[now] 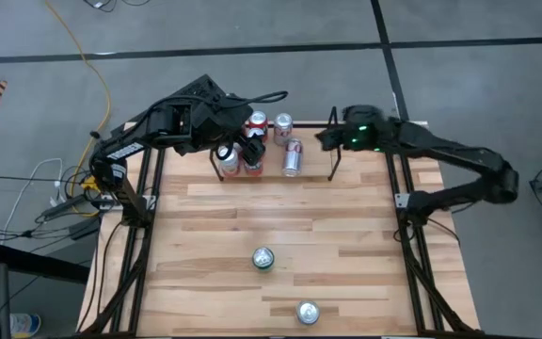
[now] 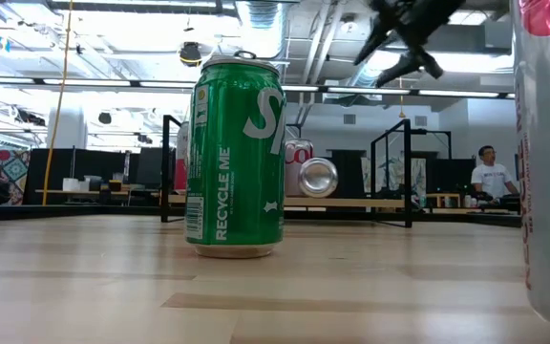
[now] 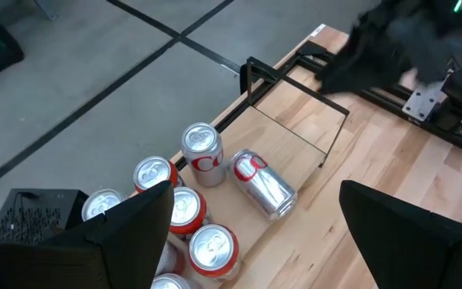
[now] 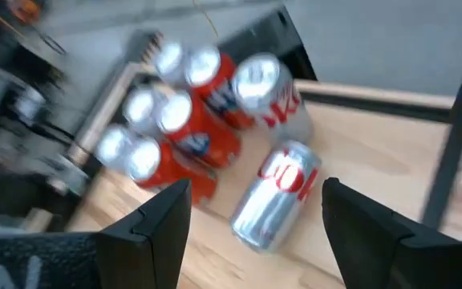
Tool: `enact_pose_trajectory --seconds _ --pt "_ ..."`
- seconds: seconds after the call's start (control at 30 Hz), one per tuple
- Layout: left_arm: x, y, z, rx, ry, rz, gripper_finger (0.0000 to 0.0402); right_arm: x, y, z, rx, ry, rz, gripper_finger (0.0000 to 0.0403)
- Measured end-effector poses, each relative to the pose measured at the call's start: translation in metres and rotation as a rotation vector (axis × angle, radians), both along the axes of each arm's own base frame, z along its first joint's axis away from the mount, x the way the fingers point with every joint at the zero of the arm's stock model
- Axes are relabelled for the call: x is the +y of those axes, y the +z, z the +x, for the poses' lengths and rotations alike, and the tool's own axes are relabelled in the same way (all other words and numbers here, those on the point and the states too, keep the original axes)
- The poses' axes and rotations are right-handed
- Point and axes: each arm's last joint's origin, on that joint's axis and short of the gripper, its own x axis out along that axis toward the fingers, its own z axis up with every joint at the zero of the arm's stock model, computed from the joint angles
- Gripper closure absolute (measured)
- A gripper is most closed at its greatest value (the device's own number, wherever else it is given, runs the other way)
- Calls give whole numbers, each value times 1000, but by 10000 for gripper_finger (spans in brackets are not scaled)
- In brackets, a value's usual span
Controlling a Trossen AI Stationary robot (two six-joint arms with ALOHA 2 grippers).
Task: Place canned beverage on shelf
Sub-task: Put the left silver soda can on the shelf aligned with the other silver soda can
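Black wire forms the low shelf (image 1: 276,155) at the far edge of my light wooden bench (image 1: 280,235), and its wood floor holds a cluster of upright red and silver cans (image 3: 184,210) at its left end. One silver can with red lettering (image 1: 292,158) lies tipped on its side beside them on the shelf. My left gripper (image 1: 249,151) hangs over that cluster, fingers spread and holding nothing. My right gripper (image 1: 326,139) hovers at the shelf's right looped end, also open and empty. Well apart from the shelf, a green can (image 1: 264,258) stands upright mid-bench, and a silver-topped can (image 1: 307,312) stands near the front edge.
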Motion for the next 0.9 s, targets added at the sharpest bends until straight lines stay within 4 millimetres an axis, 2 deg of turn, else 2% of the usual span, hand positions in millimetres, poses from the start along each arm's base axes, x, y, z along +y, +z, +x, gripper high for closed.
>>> enact_pose_trajectory --seconds 0.17,0.5,0.6,0.9 --pt "0 0 0 1 -3 -1 61 -1 -20 41 164 -27 49 143" --pt "-1 -1 1 43 -81 18 61 -10 -79 81 331 -93 227 143" --pt "-1 -1 1 54 -93 30 61 -10 -94 88 389 -99 240 143" --pt "-2 -3 -1 90 -106 29 61 -12 -97 87 394 -177 235 143"
